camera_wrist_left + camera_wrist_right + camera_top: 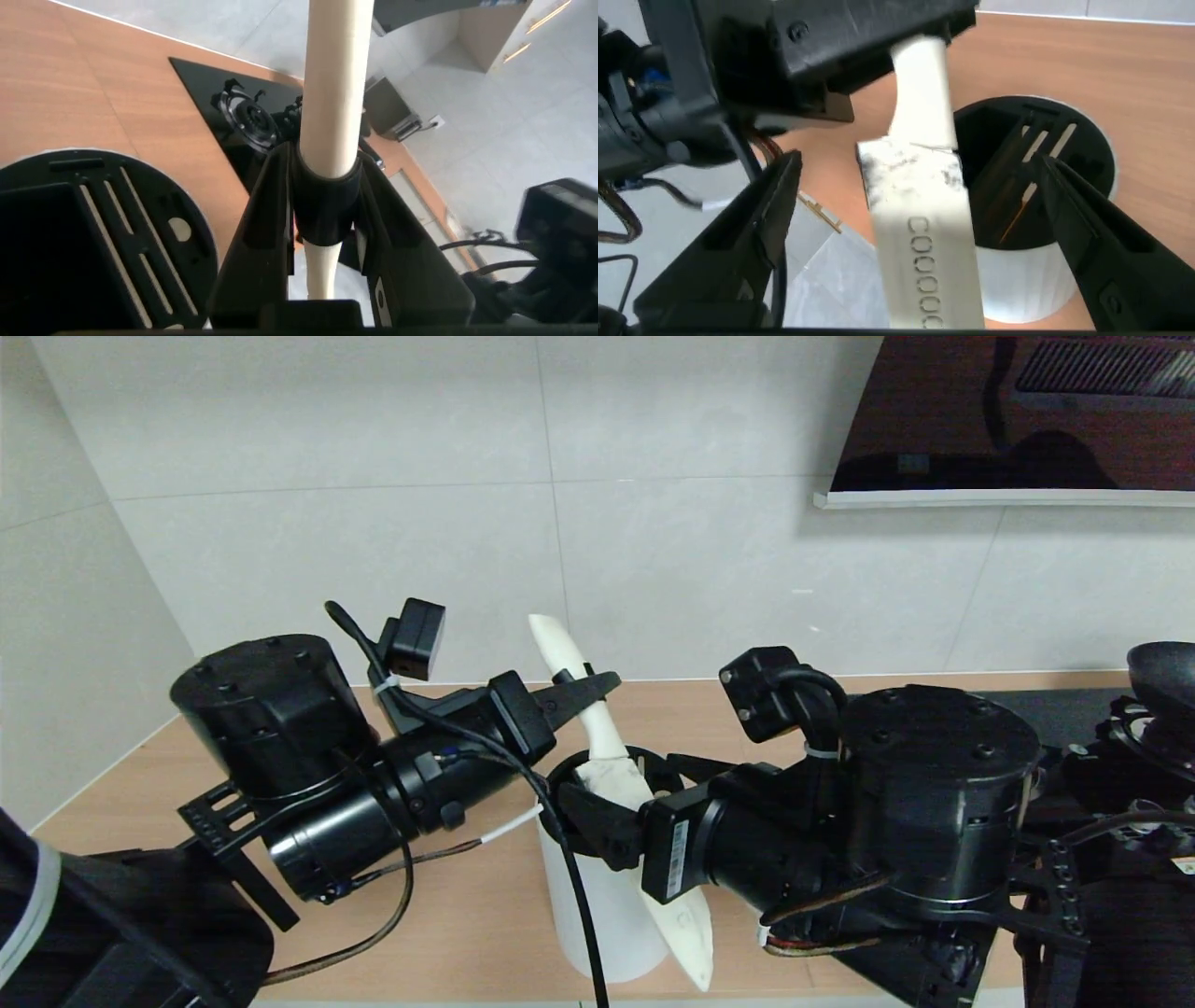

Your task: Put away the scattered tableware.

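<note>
Left gripper (588, 695) clamps the white utensil (686, 924), unstowed at the utensil holder's (607, 915) 4 o'clock; right gripper (929, 243) gapes empty.

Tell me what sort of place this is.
Most likely a kitchen: a light wooden countertop, a black gas hob set into it, and a dark range hood on the grey tiled wall.

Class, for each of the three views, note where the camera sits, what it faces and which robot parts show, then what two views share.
Head view: on the head, facing down at the wooden counter; both arms, left tool and right tool show.
Left wrist view: on the left wrist, facing along its tool shut on the white utensil's handle.
Right wrist view: on the right wrist, facing the utensil holder between its open tool's fingers.
Shared: both wrist views show utensil and holder.
</note>
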You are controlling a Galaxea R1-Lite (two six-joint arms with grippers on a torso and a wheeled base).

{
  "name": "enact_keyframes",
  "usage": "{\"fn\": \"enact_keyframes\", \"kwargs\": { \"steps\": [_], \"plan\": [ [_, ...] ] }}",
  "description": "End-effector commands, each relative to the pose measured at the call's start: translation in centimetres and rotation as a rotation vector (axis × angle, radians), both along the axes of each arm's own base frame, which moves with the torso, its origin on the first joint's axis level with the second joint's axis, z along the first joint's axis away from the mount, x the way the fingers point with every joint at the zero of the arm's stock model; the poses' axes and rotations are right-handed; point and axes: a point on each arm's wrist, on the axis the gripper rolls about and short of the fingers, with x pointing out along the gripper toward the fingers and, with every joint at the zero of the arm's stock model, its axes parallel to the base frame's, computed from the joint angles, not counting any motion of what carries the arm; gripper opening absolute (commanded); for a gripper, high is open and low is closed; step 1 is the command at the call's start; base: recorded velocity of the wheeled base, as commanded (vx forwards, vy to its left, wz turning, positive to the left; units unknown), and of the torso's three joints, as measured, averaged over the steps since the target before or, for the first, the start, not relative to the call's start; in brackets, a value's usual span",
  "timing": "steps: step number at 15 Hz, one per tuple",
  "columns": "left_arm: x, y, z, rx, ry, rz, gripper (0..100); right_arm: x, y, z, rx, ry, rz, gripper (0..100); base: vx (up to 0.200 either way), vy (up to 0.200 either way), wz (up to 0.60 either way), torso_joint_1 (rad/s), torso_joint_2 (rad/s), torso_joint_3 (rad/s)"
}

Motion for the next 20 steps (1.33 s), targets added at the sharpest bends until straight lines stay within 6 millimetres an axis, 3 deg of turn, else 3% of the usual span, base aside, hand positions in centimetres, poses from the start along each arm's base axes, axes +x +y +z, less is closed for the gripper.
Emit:
{"fn": "enact_keyframes", "kwargs": {
  "steps": [1, 6, 10, 12, 17, 20],
  "plan": [
    [-0.2, 1.4, 1.8, -0.033, -0.046, 0.035, 0, 0.7, -1.4, 1.3, 0.029, -0.023, -0.043, 100, 0.0, 0.0, 0.0, 0.0, 0.0, 0.0],
    [-1.0, 3.7, 6.6, -0.055, -0.072, 0.151, 0, 4.3, -5.9, 2.9, 0.054, -0.069, -0.214, 100, 0.0, 0.0, 0.0, 0.0, 0.0, 0.0],
    [-1.2, 4.1, 9.5, 0.036, -0.087, 0.312, 0, 5.5, -7.1, 2.8, 0.047, -0.068, -0.271, 100, 0.0, 0.0, 0.0, 0.0, 0.0, 0.0],
    [-1.4, 3.2, 11.5, 0.092, -0.119, 0.402, 0, 5.7, -7.5, 2.9, 0.046, -0.074, -0.284, 100, 0.0, 0.0, 0.0, 0.0, 0.0, 0.0],
    [-1.6, -0.5, 9.3, 0.393, -0.175, 0.646, 0, 6.0, -7.4, 2.4, 0.026, -0.057, -0.288, 100, 0.0, 0.0, 0.0, 0.0, 0.0, 0.0],
    [-2.2, -2.0, 7.8, 0.479, -0.237, 0.68, 0, 6.0, -7.5, 2.3, 0.021, -0.055, -0.291, 100, 0.0, 0.0, 0.0, 0.0, 0.0, 0.0]
  ]
}}
